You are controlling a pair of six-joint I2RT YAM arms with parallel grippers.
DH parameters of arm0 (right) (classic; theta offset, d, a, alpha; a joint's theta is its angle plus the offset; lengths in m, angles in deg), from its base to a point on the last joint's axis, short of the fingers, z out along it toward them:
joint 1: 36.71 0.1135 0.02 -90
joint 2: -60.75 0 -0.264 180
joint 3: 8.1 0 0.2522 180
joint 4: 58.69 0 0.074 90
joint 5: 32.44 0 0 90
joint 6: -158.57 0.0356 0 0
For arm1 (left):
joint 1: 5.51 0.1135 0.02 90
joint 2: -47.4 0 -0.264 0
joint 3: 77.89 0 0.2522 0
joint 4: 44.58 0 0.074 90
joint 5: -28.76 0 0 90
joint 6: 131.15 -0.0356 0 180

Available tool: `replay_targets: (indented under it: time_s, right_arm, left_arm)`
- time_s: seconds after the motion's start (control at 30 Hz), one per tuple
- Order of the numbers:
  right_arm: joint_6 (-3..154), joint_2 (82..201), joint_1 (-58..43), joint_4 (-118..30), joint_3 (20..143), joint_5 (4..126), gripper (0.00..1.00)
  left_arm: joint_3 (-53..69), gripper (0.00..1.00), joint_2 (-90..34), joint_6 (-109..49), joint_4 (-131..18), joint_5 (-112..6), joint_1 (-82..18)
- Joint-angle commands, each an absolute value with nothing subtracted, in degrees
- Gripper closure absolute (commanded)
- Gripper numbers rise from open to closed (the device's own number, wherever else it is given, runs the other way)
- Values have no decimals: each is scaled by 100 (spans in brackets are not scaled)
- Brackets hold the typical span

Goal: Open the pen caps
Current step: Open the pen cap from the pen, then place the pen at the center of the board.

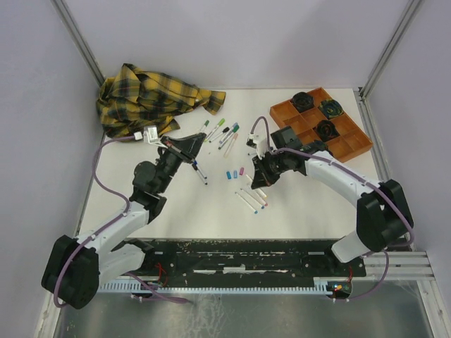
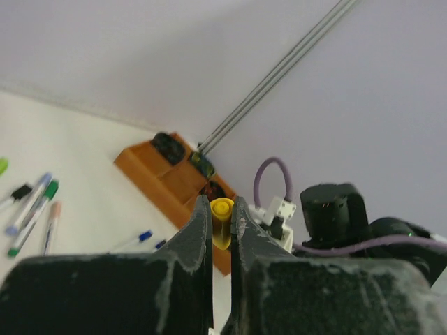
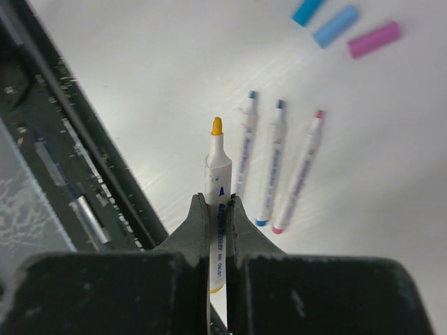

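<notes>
The left claw [image 2: 221, 207] was clenched on a small yellow cap [image 2: 222, 225], held up off the white surface [image 1: 176, 204] with its open end facing away from the wrist camera. The right claw [image 3: 218, 207] gripped a yellow-tipped marker [image 3: 217, 174] by its white barrel, the bare tip pointing out past the fingers. Below that marker, three uncapped markers [image 3: 274, 164] lay side by side on the surface, two with blue tips and one with a pink tip. Near them rested three loose caps [image 3: 335, 26], two blue and one pink, close together in a short row. Farther back, a cluster of capped markers [image 1: 222, 132] sat between the two arms, with two markers lying just beneath the left arm's wrist. A yellow plaid cloth [image 1: 151, 98] was bunched in the far left corner, and an orange tray [image 1: 350, 144] with dark round objects stood at the far right.
</notes>
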State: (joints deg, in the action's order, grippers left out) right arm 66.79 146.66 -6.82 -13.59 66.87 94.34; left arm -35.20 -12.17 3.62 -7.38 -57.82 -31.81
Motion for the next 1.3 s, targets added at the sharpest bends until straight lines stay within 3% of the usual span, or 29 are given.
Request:
replay_targets:
  time_s: [0.0,0.53,0.93,1.27]
  right_arm:
    - [6832,15149,-687,-1062,7070,7683,100]
    - [7015,16409,-674,-914,7349,7078,94]
    - [7024,16673,-672,-773,7453,7201,76]
    - [7046,16604,-676,-729,7499,7294,69]
  left_arm:
    - [-3932,97,-1304,698,-749,-5686,-3137]
    - [-4742,97,-1255,1105,-959,-5555,-3141]
    - [-5010,97,-1235,1284,-854,-5478,-3139]
    - [-5034,97,-1486,1490,-584,-5217,-3137]
